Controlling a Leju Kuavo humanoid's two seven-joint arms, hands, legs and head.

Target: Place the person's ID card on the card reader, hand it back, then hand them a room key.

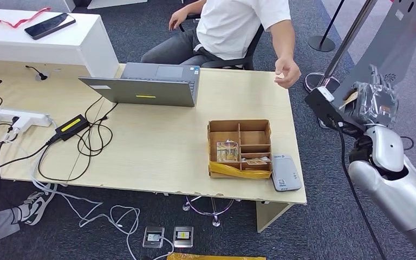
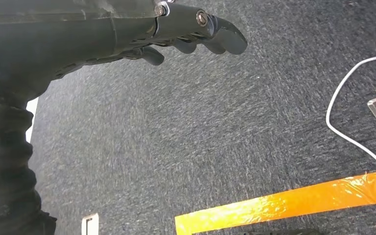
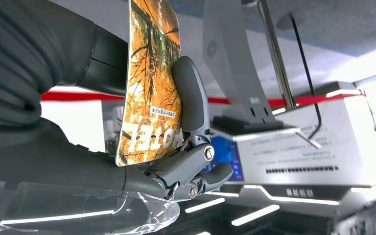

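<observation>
Right hand, raised beyond the desk's corner, pinches a hotel key card upright, the person's hand lying nearest it.

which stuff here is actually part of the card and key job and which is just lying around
Part of the job:
- right hand, pinching an orange card marked HOTEL
- card reader at the table's edge
- cardboard tray holding more cards
- the person's hand, raised near the table corner

Just lying about:
- laptop
- power strip and cables
- phone on the white counter
- left hand, hanging over the carpet
</observation>
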